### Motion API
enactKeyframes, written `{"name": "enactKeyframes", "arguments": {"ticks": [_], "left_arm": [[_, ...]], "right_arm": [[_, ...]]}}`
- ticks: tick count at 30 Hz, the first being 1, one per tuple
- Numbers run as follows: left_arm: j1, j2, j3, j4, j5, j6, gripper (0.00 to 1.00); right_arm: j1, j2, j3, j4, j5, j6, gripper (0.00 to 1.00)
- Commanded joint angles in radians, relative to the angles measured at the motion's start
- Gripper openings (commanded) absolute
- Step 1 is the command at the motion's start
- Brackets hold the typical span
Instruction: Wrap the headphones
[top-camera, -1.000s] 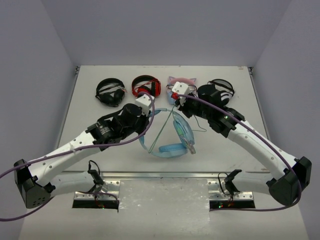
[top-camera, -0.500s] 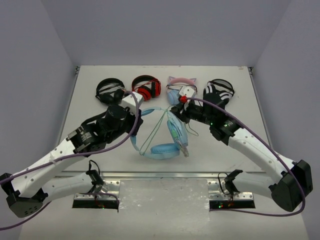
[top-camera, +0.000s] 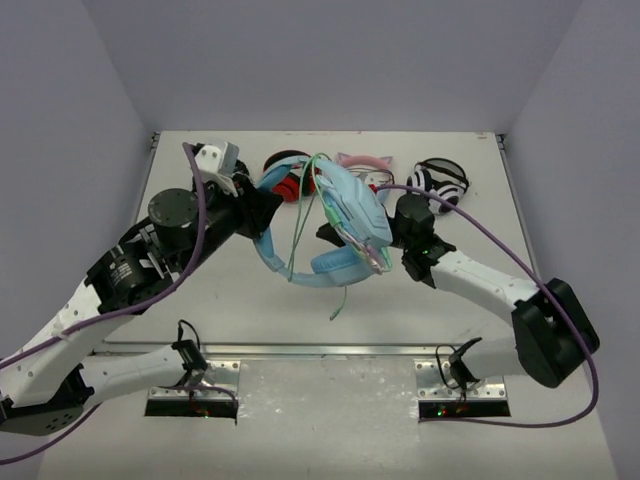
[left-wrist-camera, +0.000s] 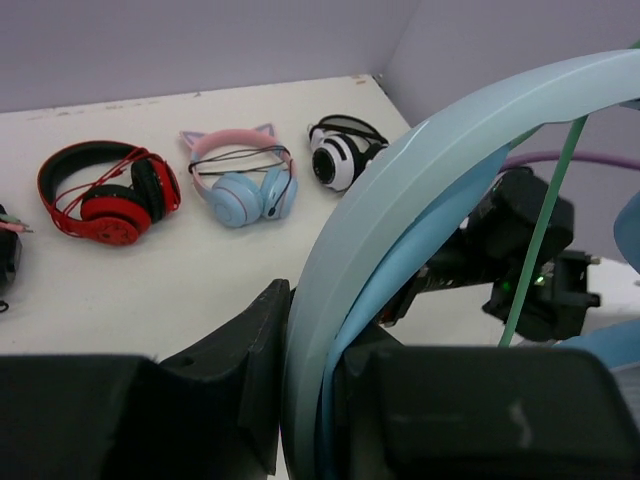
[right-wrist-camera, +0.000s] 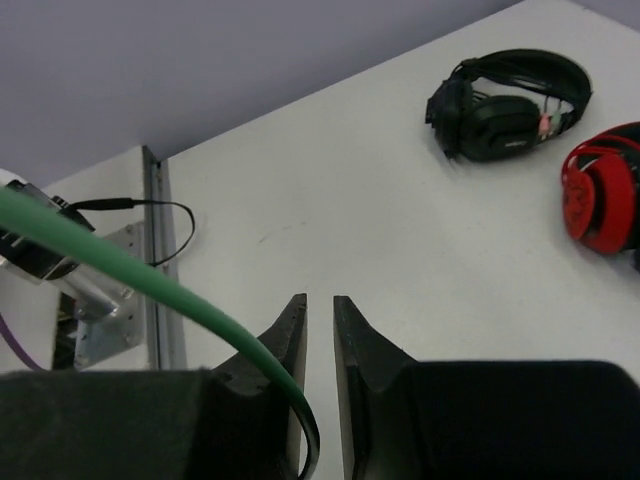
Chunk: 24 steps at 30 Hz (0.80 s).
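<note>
Since 1 second ago your left arm (top-camera: 130, 270) has risen almost straight up, and the headphones (top-camera: 345, 215) have gone with it. They were already held in the air and now hang higher, overlapping the red pair (top-camera: 290, 182) in the overhead view. Your right arm (top-camera: 480, 285) has folded in closer to them.

3 plain walls (top-camera: 330, 60) close the table at the left, back and right, and a metal rail (top-camera: 330, 350) runs along the near edge. Your left wrist sits high above the table, well short of the back edge. 4 other sets line the back: a black pair (right-wrist-camera: 510, 100), the red pair, a pink cat-ear pair (top-camera: 365, 162) and a white-and-black pair (top-camera: 442, 180). Bare tabletop lies between the lifted headphones and the rail, and more toward the right wall (top-camera: 590, 150).

Your left gripper (top-camera: 262, 207) pinches the blue headband (left-wrist-camera: 400, 200), which is wedged tight between its 2 fingers. The headphones' long axis runs across the table, left to right. The bow of the band points toward your left arm and the 2 cups toward your right. The upper cup (top-camera: 352, 200) sits toward the back and the lower cup (top-camera: 338, 265) nearer the rail. The green cable (right-wrist-camera: 120, 262) loops over the upper cup and slants across the band's opening, and its loose end dangles below the lower cup.

Your right gripper (right-wrist-camera: 320, 305) shows its fingers a narrow slit apart. The cable lies across the left finger and dips toward the root of the slit; you cannot tell whether it is nipped there.
</note>
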Motion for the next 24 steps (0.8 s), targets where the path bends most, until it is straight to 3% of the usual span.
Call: {"name": "enactKeyframes", "arguments": {"ticks": [1,4,7,15,20,22,24], "left_arm": [[-0.007,-0.004,0.100,0.143,-0.117,-0.132,0.00],[-0.007,-0.001,0.124,0.158,-0.214,-0.163,0.00],[-0.007,0.013,0.156,0.148,-0.310,-0.197,0.00],[-0.004,0.120,0.178,0.124,-0.608,-0.234,0.00],[0.015,0.266,0.273,0.046,-0.668,-0.307,0.00],[0.083,0.321,0.302,-0.001,-0.653,-0.329,0.00],[0.216,0.355,0.345,-0.059,-0.536,-0.352,0.00]], "right_arm": [[0.004,0.110,-0.051,0.361,-0.085,0.226,0.17],[0.013,0.181,-0.087,0.461,-0.091,0.284,0.17],[0.036,0.210,-0.108,0.507,-0.079,0.309,0.08],[0.134,0.157,-0.275,0.580,0.067,0.285,0.01],[0.237,0.082,-0.311,0.497,0.201,0.185,0.01],[0.281,0.004,-0.321,0.442,0.248,0.141,0.01],[0.335,-0.073,-0.301,0.299,0.304,0.098,0.01]]}}
